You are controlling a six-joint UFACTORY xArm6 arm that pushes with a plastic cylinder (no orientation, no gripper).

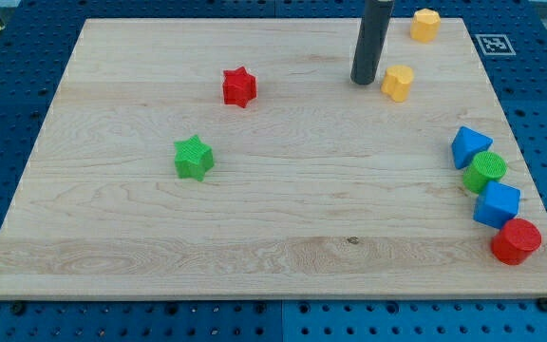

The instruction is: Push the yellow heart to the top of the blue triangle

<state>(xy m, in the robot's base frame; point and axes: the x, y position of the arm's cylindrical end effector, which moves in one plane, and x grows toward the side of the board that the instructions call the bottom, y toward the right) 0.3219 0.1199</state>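
Note:
The yellow heart [398, 83] lies on the wooden board near the view's top right. My tip [364, 82] stands just to the heart's left, very close to it; I cannot tell if they touch. The blue triangle [469, 146] lies lower at the view's right edge, below and right of the heart.
A yellow hexagon [425, 24] sits at the top right corner. Below the blue triangle a green cylinder [485, 171], a blue cube [497, 204] and a red cylinder [516, 240] run down the right edge. A red star [239, 87] and a green star [194, 158] lie at the left.

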